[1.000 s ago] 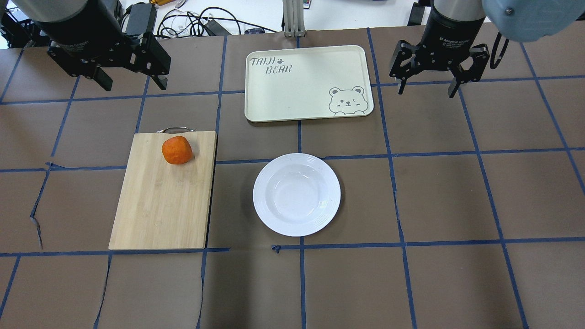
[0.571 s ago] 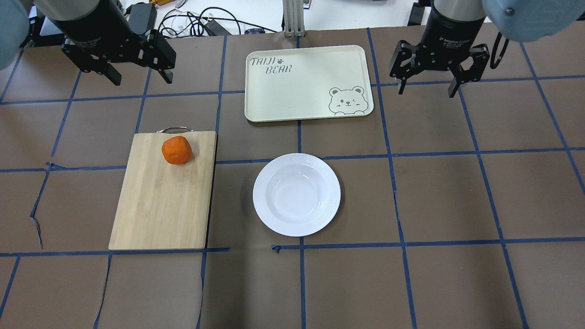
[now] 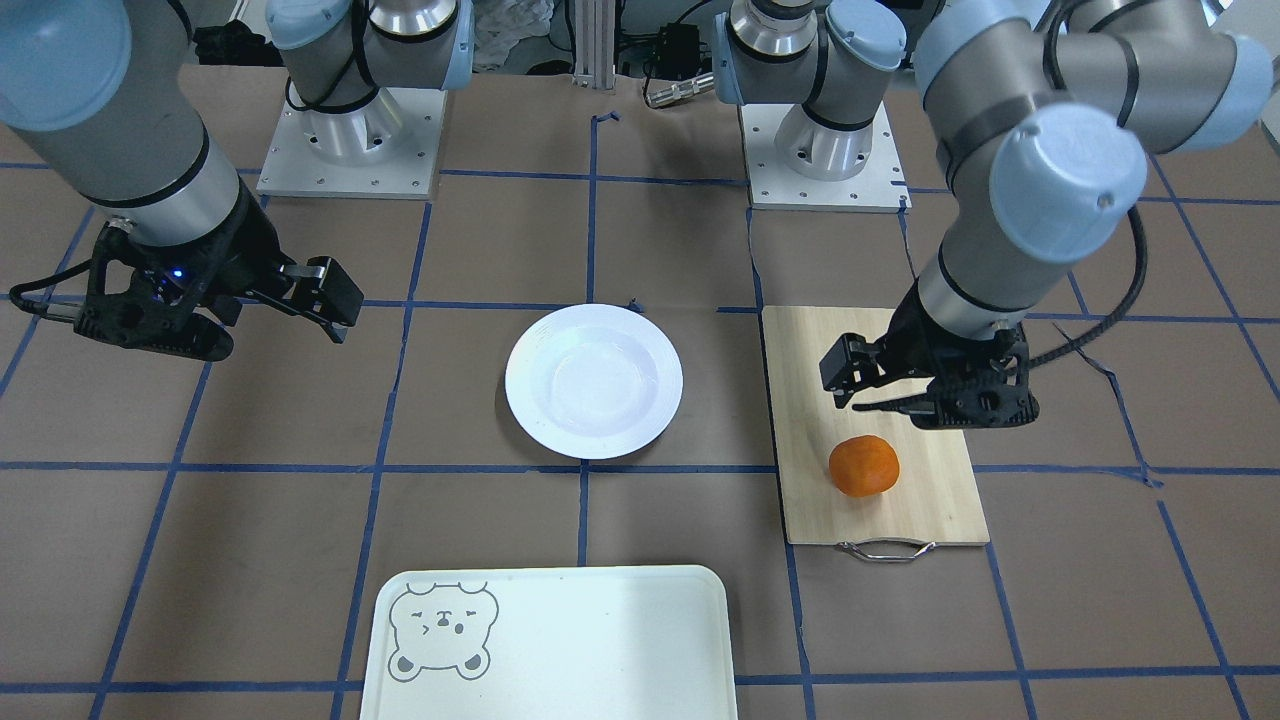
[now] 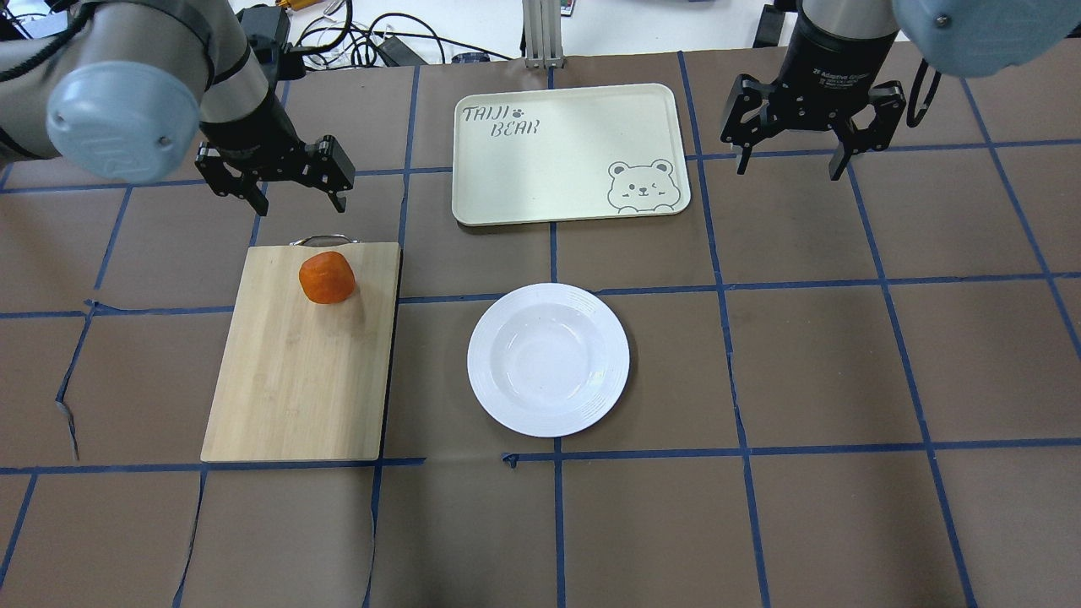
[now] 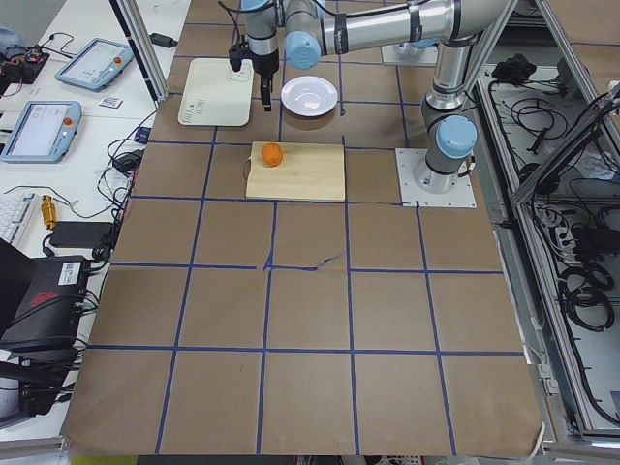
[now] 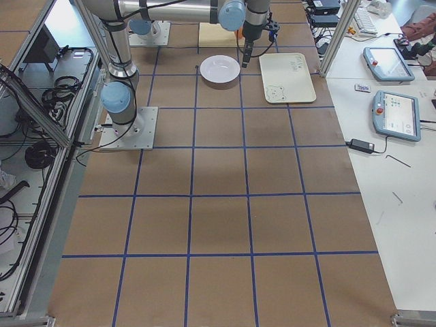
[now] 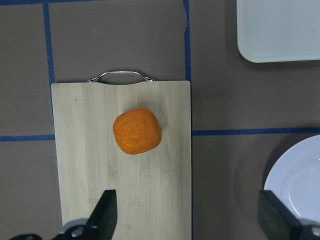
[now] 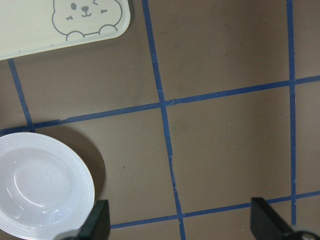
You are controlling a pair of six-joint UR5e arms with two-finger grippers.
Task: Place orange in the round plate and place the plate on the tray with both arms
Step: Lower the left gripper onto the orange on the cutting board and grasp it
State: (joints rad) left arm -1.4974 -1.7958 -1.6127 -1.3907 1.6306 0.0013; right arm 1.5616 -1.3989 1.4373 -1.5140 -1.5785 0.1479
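though the overhead crops the bases (image 3: 348,150) shown frontally, left gripper (image 4: 297,201) and right gripper (image 4: 789,169) gape wide over taped table (image 4: 844,363)

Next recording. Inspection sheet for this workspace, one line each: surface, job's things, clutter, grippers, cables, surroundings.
Surface: brown table with a blue tape grid; covering torn in places.
Job's things: orange on the cutting board; round plate on the table, unloaded; tray bare.
Clutter: nothing seen.
Grippers: left gripper open, in the air near the orange; right gripper open, beside the tray.
Cables: black cables behind the table's far edge.
Surroundings: screen units on a side bench.
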